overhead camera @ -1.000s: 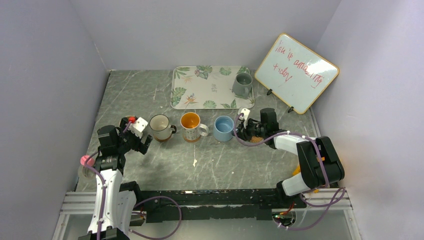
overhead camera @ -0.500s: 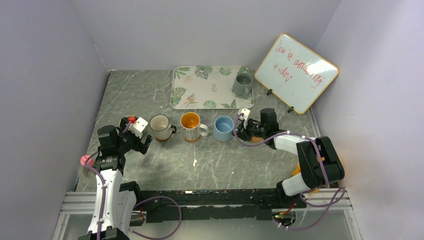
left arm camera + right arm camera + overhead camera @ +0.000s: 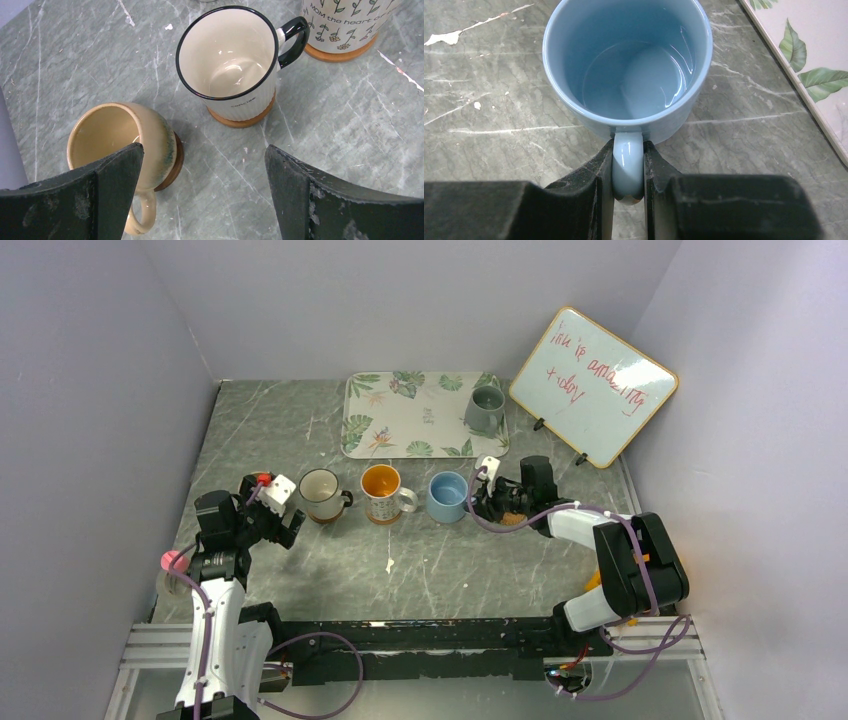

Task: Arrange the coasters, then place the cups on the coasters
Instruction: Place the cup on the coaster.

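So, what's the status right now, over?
Right gripper shut on blue mug, by the handle. Left gripper open, near tan mug. Grey-green mug on tray. Nothing in the way.

A row of cups (image 3: pixel 381 490) stands before the tray (image 3: pixel 400 420), another cup (image 3: pixel 487 408) on it.

L tool (image 3: pixel 203 150) wide open, angled down; R tool (image 3: pixel 628 150) clamped, extended fwd.
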Action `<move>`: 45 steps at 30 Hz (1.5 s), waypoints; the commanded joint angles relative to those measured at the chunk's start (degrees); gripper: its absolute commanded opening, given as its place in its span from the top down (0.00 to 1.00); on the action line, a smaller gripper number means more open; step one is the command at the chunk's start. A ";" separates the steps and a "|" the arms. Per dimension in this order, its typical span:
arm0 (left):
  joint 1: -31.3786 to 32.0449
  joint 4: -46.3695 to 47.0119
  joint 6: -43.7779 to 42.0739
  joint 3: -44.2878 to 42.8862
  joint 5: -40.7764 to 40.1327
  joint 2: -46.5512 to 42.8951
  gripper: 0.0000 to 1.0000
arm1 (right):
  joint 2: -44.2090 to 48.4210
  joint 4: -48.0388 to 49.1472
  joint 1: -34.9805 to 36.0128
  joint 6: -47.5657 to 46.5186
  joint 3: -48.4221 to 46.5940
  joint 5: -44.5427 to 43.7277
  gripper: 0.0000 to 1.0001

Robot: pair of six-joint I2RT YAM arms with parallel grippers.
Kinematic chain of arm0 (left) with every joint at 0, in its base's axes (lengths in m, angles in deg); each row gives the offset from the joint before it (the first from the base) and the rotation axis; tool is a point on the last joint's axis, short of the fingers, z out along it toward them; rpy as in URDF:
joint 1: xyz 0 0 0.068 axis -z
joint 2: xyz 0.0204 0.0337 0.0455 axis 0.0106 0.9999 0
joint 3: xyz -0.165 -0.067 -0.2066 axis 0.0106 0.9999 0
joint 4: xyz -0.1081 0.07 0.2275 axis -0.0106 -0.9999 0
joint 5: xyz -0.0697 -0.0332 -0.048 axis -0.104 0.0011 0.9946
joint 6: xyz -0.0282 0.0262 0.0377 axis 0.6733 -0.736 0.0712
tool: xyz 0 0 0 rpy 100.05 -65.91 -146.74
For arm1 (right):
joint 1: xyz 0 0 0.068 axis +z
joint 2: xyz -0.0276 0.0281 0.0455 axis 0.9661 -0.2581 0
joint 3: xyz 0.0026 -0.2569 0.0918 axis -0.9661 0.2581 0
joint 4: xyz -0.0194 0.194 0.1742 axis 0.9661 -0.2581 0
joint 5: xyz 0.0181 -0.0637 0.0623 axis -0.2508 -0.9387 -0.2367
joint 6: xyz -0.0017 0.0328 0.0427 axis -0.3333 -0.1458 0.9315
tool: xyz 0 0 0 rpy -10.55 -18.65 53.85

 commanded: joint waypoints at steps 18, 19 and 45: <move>-0.30 -0.26 -0.78 -0.02 1.86 -0.16 0.04 | 1.17 3.24 -0.25 -1.35 -3.08 1.98 0.70; -0.32 -0.26 -0.78 0.01 1.88 -0.16 0.04 | 1.21 3.44 -0.24 -1.21 -3.10 1.76 0.71; -0.31 -0.35 -0.87 0.03 1.84 -0.34 0.04 | 2.66 0.66 -1.65 -3.03 -3.46 3.23 0.83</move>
